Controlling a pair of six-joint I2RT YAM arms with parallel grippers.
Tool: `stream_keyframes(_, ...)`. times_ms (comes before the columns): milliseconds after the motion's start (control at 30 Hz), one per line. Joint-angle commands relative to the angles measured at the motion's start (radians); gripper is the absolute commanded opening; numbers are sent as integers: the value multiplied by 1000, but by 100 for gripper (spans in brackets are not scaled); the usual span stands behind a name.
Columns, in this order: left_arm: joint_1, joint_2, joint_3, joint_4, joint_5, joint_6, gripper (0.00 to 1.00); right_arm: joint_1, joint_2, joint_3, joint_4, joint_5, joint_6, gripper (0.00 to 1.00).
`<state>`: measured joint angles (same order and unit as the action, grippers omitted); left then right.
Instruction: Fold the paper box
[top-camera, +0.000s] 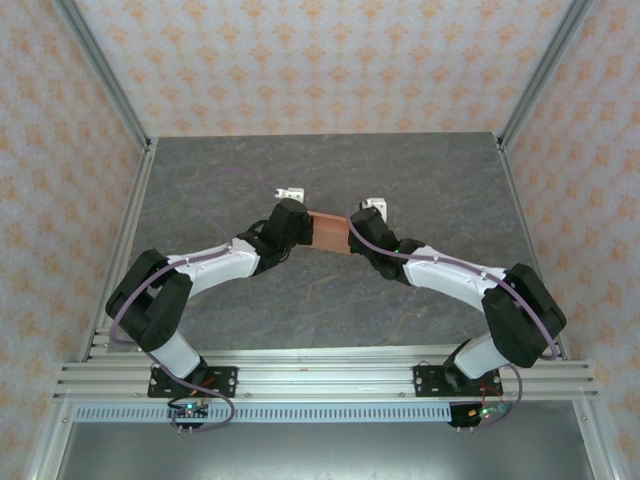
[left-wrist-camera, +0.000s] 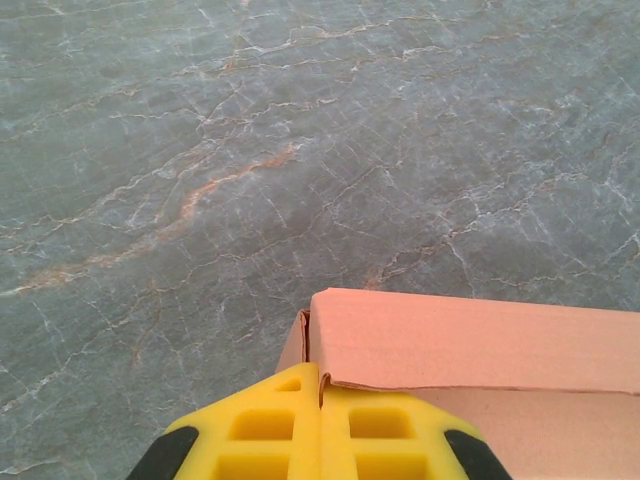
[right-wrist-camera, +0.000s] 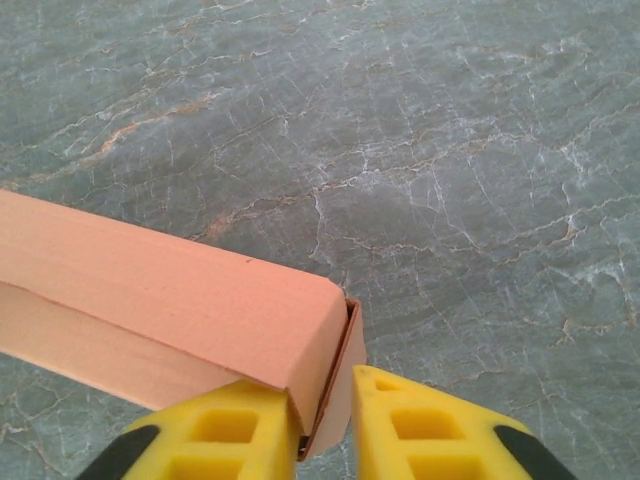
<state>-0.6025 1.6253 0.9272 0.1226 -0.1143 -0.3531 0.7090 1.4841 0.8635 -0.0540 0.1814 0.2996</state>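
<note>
The paper box (top-camera: 325, 231) is a salmon-orange, long flat card box held just above the grey table between both arms. My left gripper (top-camera: 300, 228) grips its left end. In the left wrist view the yellow fingers (left-wrist-camera: 270, 420) of my left gripper (left-wrist-camera: 320, 378) are pressed together, with the edge of the box (left-wrist-camera: 470, 340) pinched in the seam. My right gripper (top-camera: 352, 236) is at the right end. In the right wrist view the jaws of my right gripper (right-wrist-camera: 325, 400) stand slightly parted around the end wall of the box (right-wrist-camera: 150, 280), and the right finger (right-wrist-camera: 420, 430) is just off the card.
The grey marbled table (top-camera: 330, 165) stretches bare around the box. Aluminium posts (top-camera: 105, 75) and patterned walls close in the left, right and back sides. A rail (top-camera: 320, 380) runs along the near edge by the arm bases.
</note>
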Motion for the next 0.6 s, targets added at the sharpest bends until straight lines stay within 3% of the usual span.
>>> stream_keyframes(0, 0, 17, -46, -145, -32, 21, 0, 10, -6, 22, -86, -35, -9, 26)
stream_keyframes(433, -8, 21, -41, -152, -43, 22, 0, 10, -93, 16, -121, -190, -57, 51)
stream_keyframes(567, -9, 20, -43, -149, -42, 26, 0, 11, -114, 23, -136, -195, -63, 54)
